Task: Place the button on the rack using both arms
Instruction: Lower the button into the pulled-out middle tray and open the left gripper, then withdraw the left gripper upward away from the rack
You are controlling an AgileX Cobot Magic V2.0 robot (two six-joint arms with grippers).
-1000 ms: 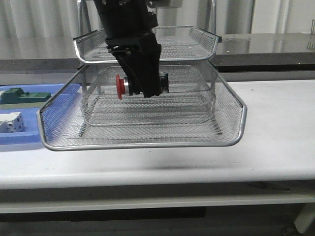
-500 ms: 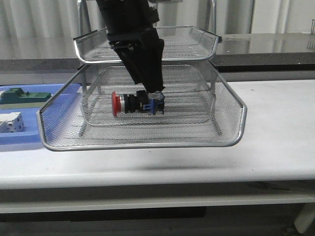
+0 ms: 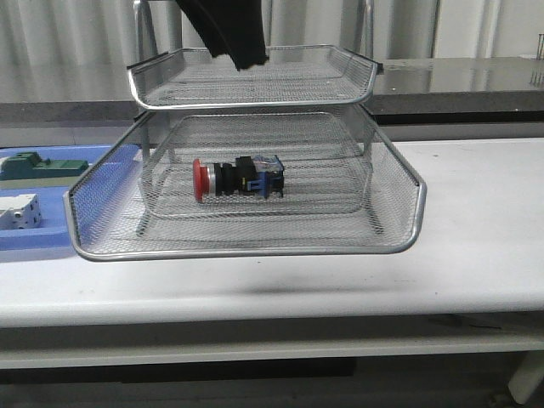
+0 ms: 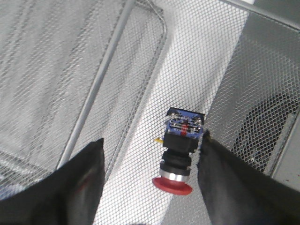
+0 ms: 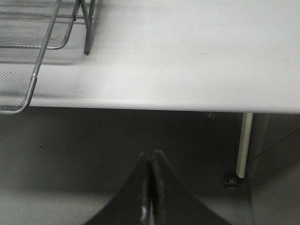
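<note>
The button lies on its side on the mesh floor of the rack's pulled-out middle tray, red cap to the left and blue-black block to the right. My left gripper hangs well above it, in front of the top tray, only its tip in the front view. In the left wrist view its fingers stand wide open either side of the button below, and the left gripper touches nothing. My right gripper is shut and empty, out past the table's front edge.
A flat blue tray at the left holds a green block and a white block. The white table stretches right of the rack. A rack foot and a table leg show in the right wrist view.
The left gripper set the button down in the middle tray, opened, and rose nearly out of the front view. The button stays lying in the tray.
</note>
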